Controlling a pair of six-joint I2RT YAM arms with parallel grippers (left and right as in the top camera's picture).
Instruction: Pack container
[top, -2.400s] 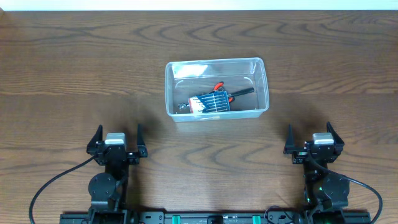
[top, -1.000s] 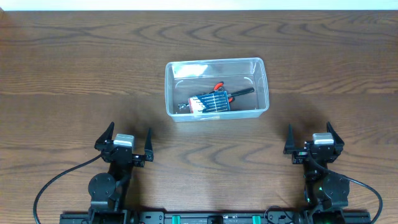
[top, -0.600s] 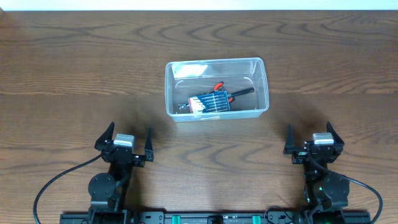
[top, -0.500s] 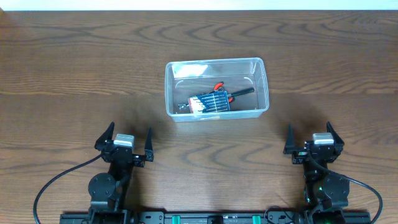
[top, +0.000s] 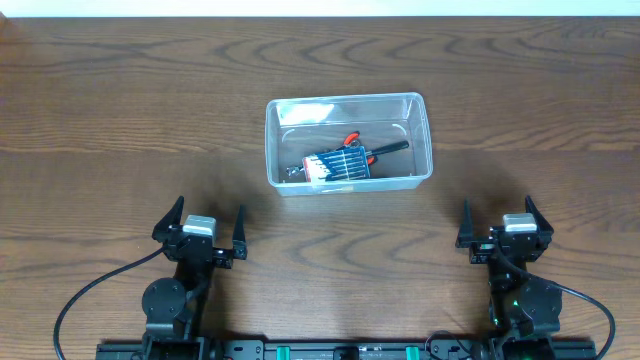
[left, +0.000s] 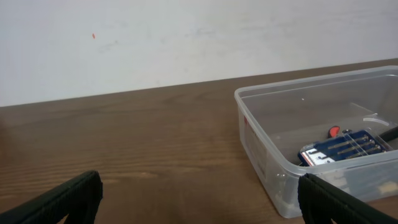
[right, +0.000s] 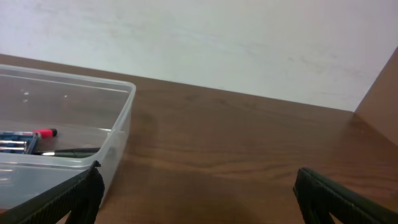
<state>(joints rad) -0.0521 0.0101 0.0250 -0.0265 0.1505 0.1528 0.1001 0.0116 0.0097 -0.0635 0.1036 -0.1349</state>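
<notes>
Already inside the clear container, a blue tool pack

2 black arms, each with a pale grey wrist block, 2 pointed black fingers and a thin black cable.

Left black two-finger gripper: arm folded low over its base, fingers spread wide, empty, angled slightly rightward. Right black two-finger gripper: likewise, pointing straight ahead.
</notes>
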